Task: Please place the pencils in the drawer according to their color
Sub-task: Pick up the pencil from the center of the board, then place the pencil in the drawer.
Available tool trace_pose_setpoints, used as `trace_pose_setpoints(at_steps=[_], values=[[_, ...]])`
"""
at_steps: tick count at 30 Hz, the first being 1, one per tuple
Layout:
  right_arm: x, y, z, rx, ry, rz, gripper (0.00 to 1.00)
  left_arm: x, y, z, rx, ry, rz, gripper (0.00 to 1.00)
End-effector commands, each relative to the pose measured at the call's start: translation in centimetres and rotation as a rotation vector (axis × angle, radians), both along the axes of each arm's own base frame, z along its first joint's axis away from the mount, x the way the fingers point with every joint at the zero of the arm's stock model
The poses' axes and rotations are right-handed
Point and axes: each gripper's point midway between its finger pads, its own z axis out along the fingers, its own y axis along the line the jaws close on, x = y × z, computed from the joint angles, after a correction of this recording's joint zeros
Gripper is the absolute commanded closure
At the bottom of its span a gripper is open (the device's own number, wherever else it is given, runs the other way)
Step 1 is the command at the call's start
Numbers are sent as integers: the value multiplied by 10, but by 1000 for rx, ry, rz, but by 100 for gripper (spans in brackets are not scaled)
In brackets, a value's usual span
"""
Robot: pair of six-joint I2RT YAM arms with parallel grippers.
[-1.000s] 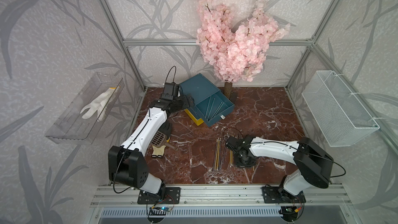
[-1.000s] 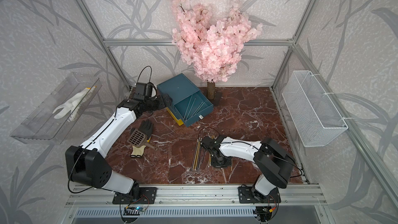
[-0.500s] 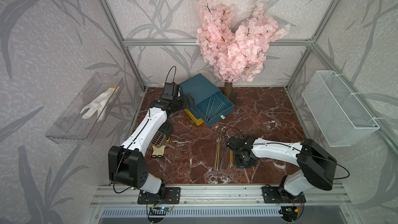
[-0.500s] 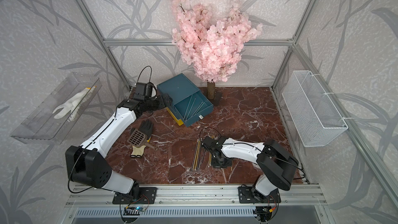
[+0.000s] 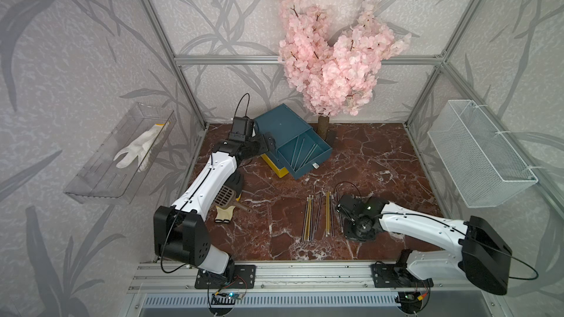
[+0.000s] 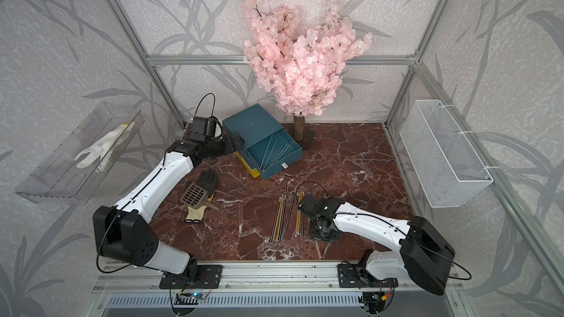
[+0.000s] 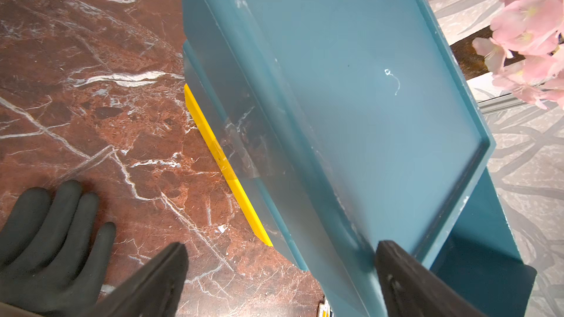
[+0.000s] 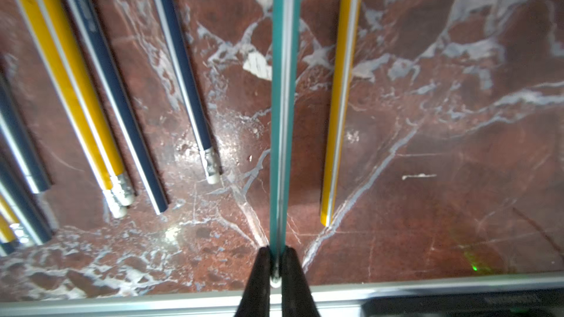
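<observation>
What's new: the right gripper has just pinched down. In the right wrist view its black jaws sit nearly together on the pale end of one long thin teal pencil, w/ only the pencil's width between them. Whether the pencil lies on the red-brown marble counter or just off it, we can't tell. We judge the pick made, w/ lift and carry next.

The loose yellow and dark-blue pencils lie in rows near the counter's front, just beside that arm. The small teal-blue chest of drawers sits at the back by the pink blossom tree. Its top teal drawer is pulled out w/ a few teal pencils inside, i.e. the right home for this one. The yellow bottom drawer pokes out a bit.

Both top views give the drawer's contents but hide the right jaws under the wrist. The right wrist view gives the grip but no drawer. The left wrist view shows the left gripper: jaws wide apart astride the chest's top edge, clamping nothing as far as we see.
</observation>
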Motion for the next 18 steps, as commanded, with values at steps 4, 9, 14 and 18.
trace_pose_setpoints(at_steps=[4,9,14,18], values=[[4,7,29,130,-42,-70,100,4,2,-6,11,15,5,0],[27,32,74,270,-131,-77,100,6,3,-1,14,5,8,0],[55,69,125,372,-203,-15,100,9,2,2,17,1,7,0],[80,106,164,478,-250,27,100,12,2,4,15,-3,11,0]])
